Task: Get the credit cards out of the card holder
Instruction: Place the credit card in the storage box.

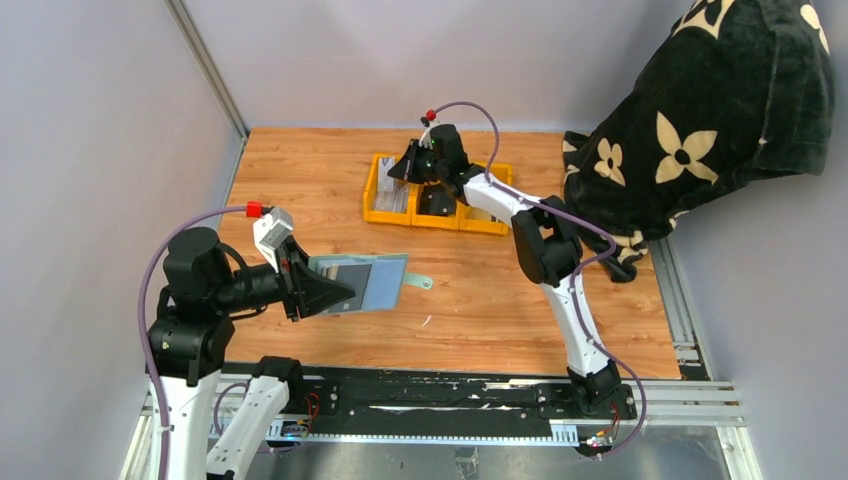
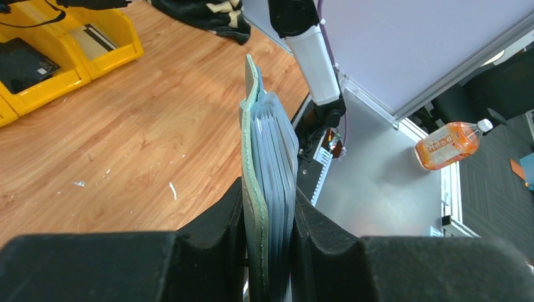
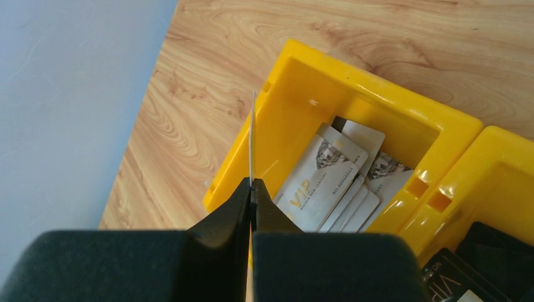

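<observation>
Green card holder (image 1: 378, 281) in left gripper (image 1: 328, 294), card (image 3: 252, 135) in right gripper (image 3: 252, 189).

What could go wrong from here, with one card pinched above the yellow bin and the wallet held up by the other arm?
1. The right gripper pinches the card by one thin edge, and it seems to stand over the left wall of the yellow bin. Released here, it might hit the rim and land outside.
2. The left gripper clamps only one end of the card holder, so its free end may sag or slip at the next pull.
</observation>
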`<action>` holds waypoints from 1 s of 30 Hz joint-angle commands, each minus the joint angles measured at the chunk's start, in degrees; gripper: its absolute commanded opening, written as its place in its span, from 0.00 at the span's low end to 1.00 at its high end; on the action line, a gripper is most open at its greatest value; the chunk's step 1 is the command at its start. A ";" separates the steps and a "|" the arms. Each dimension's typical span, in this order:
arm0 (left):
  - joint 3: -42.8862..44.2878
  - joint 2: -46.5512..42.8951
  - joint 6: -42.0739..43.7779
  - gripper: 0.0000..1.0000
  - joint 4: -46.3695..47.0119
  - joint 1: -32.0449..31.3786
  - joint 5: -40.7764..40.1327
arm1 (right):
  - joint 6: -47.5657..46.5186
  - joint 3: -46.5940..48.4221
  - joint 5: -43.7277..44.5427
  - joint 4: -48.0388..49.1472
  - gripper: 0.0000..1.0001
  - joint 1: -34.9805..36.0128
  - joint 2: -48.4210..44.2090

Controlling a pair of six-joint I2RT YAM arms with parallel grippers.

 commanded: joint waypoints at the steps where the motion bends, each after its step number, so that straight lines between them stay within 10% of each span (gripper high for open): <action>1: 1.99 1.04 0.98 0.10 0.29 -0.37 1.81 | -2.36 3.71 2.38 -3.64 0.00 1.30 2.61; 30: 5.32 -0.09 -0.69 0.11 0.32 -0.41 1.90 | -15.16 -11.61 17.49 -10.88 0.53 0.76 -17.69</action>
